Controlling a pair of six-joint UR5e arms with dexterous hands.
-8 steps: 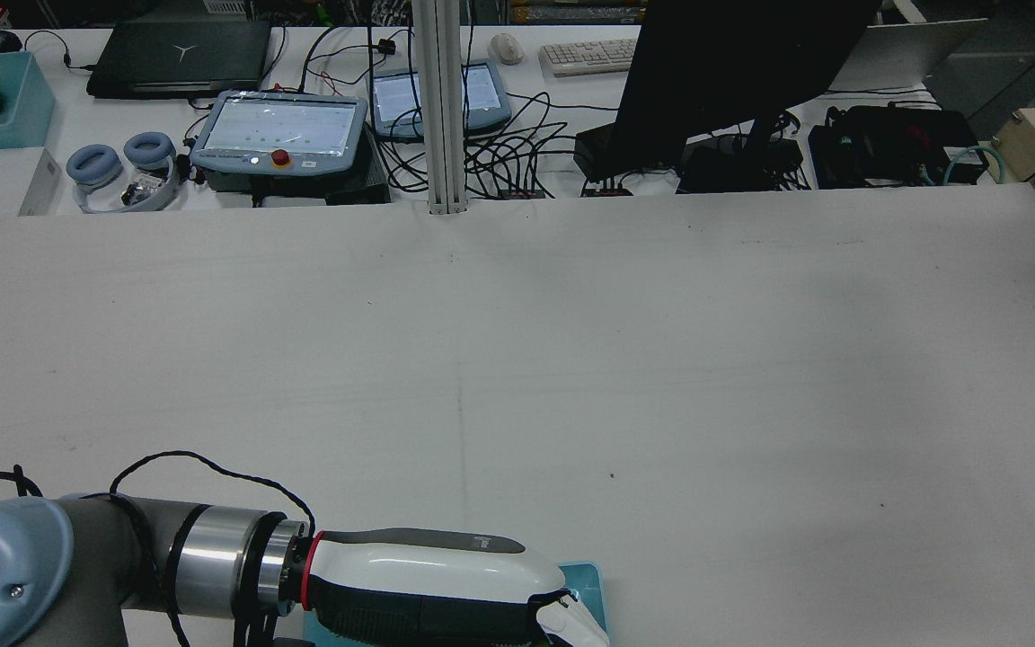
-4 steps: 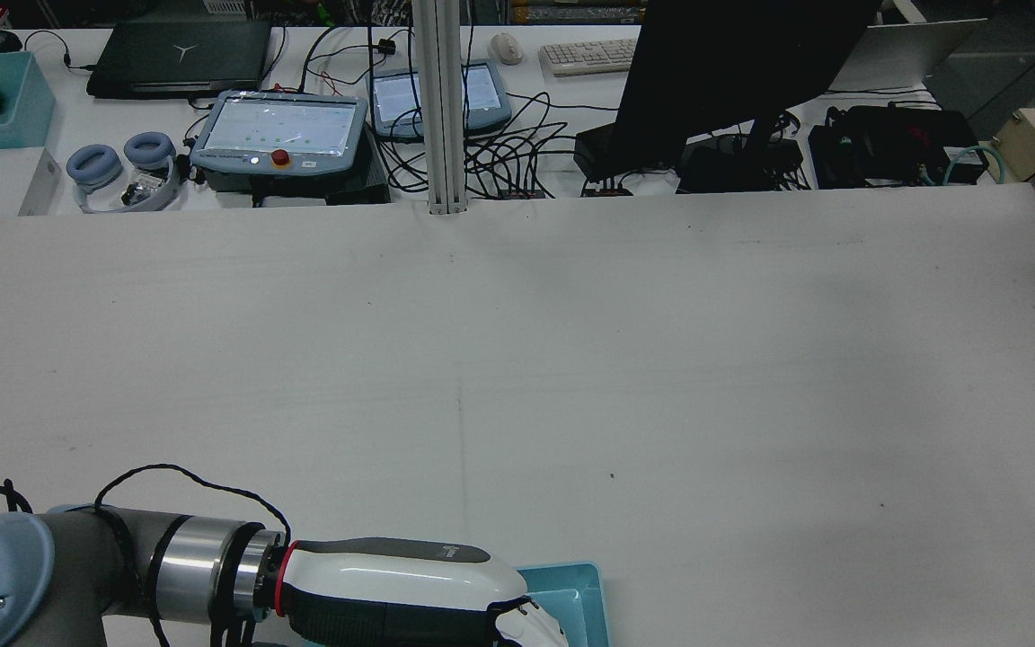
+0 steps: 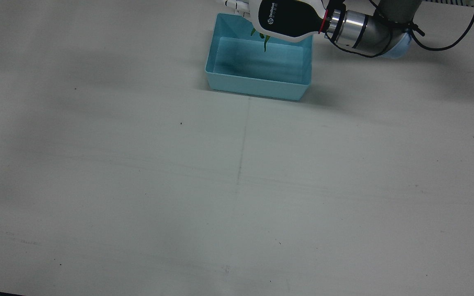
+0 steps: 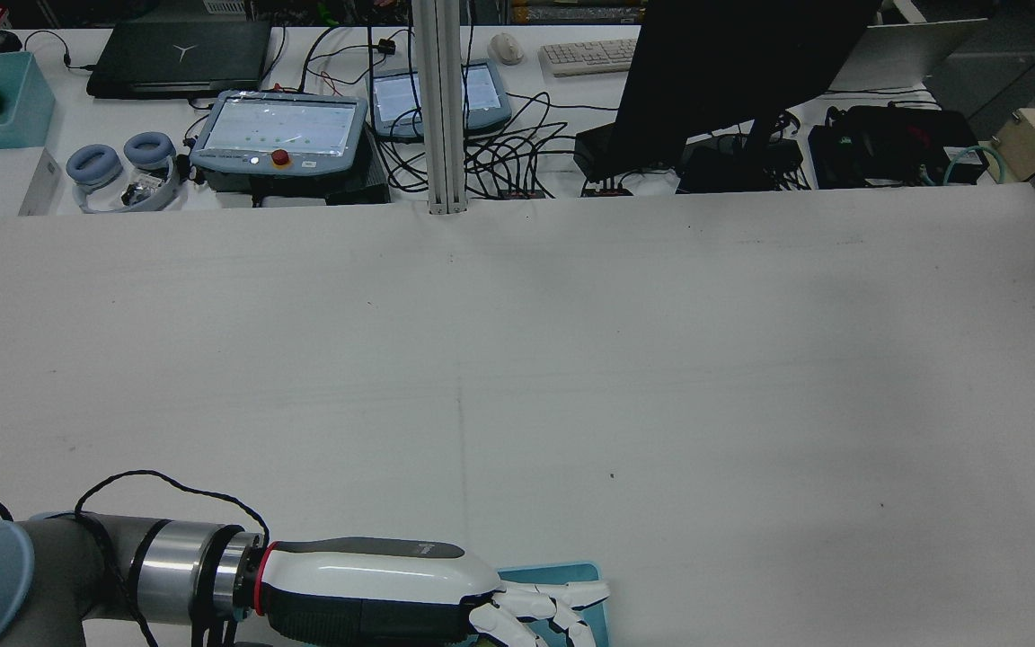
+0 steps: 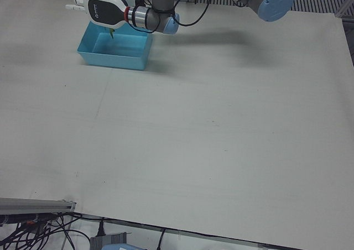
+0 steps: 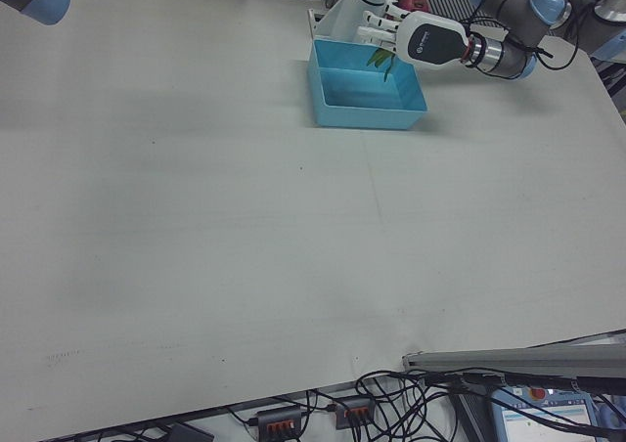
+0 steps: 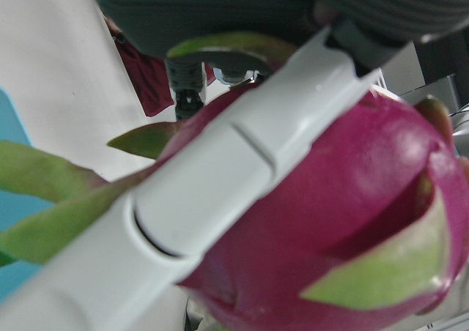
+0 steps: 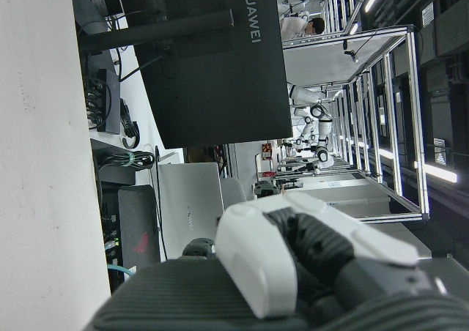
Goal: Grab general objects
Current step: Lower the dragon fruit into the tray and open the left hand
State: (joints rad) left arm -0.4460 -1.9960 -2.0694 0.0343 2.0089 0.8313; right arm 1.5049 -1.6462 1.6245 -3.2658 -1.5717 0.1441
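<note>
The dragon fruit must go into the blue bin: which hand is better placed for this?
The left hand: its fingers already hold the dragon fruit above the bin. The right hand is far away.

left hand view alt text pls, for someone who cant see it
Extreme close-up of a magenta dragon fruit with green-tipped scales, held in the left robot hand, whose white finger crosses it diagonally. A sliver of blue bin and white table show at the left edge.
</note>
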